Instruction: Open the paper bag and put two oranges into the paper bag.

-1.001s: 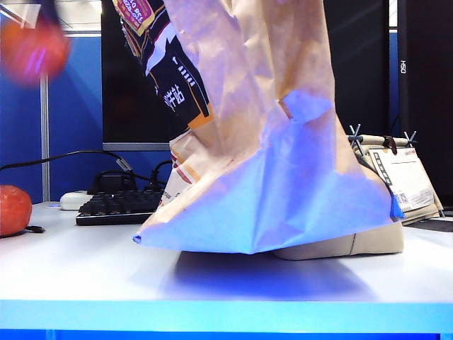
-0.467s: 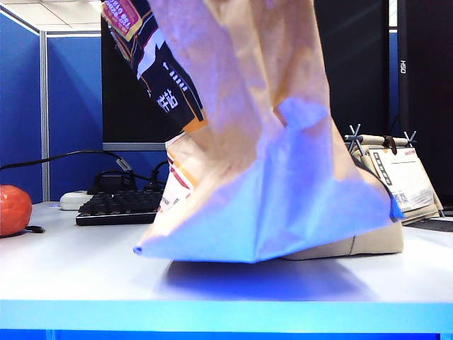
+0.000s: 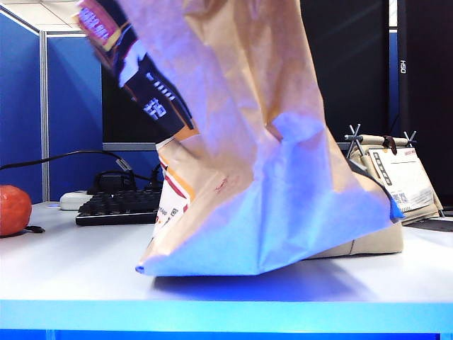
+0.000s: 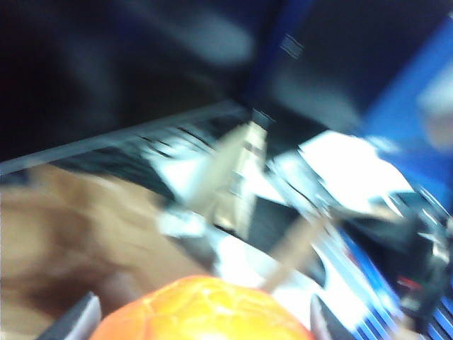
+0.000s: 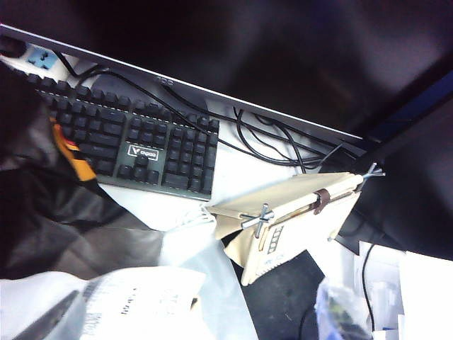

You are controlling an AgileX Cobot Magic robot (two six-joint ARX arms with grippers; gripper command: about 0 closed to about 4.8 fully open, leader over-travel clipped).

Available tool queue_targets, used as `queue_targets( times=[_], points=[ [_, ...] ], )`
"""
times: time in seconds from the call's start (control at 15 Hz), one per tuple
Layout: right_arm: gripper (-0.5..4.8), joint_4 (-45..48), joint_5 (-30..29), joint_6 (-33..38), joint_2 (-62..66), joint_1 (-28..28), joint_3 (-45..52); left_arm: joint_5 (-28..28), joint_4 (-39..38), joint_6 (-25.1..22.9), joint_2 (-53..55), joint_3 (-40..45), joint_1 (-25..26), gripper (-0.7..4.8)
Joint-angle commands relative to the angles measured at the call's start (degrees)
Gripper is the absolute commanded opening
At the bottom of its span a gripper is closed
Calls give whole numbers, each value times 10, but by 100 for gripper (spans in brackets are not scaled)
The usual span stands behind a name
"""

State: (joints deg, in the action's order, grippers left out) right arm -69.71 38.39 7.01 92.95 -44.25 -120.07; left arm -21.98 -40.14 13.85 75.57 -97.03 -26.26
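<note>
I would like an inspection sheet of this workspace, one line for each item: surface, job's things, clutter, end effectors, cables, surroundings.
Surface: white table, bare at the front.
Job's things: paper bag stands leaning, its printed face toward the left of the exterior view; one orange rests at the table's left edge; another orange sits between the left end effector's fingers.
Clutter: black keyboard, desk calendar stand, low beige tray behind the bag.
End effectors: left end effector around the orange; right end effector barely in view at white paper.
Cables: black cables behind the keyboard.
Surroundings: blue partition, dark monitor.
</note>
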Motion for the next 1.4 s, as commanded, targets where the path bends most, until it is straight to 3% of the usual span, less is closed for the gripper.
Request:
queue_targets(
  times=[0.07, 0.33, 0.8, 0.87, 0.93, 1.0, 1.13, 1.2, 1.4],
  points=[
    [417, 14, 3, 0, -4, -1, -2, 76, -44, -19, 35, -2, -50, -5],
    [417, 14, 3, 0, -4, -1, -2, 92, -64, -25, 57, -1, -56, -5],
    [417, 15, 5, 0, -5, -1, -2, 37, -66, -9, 107, 0, -56, -4],
    [417, 14, 5, 0, -5, -1, -2, 37, -71, 0, 114, 0, -56, 48],
    [417, 14, 5, 0, -5, -1, -2, 38, -77, 1, 118, 0, -55, 226],
    [417, 14, 4, 0, -7, -1, -2, 38, -78, 4, 118, 0, -53, 360],
    [417, 14, 5, 0, -10, -1, -2, 37, -73, 12, 117, -1, -53, 396],
    [417, 14, 5, 0, -10, -1, -2, 38, -73, 14, 117, -1, -53, 478],
    [417, 14, 4, 0, -12, -1, -3, 37, -69, 19, 117, -1, -53, 479]
  ],
)
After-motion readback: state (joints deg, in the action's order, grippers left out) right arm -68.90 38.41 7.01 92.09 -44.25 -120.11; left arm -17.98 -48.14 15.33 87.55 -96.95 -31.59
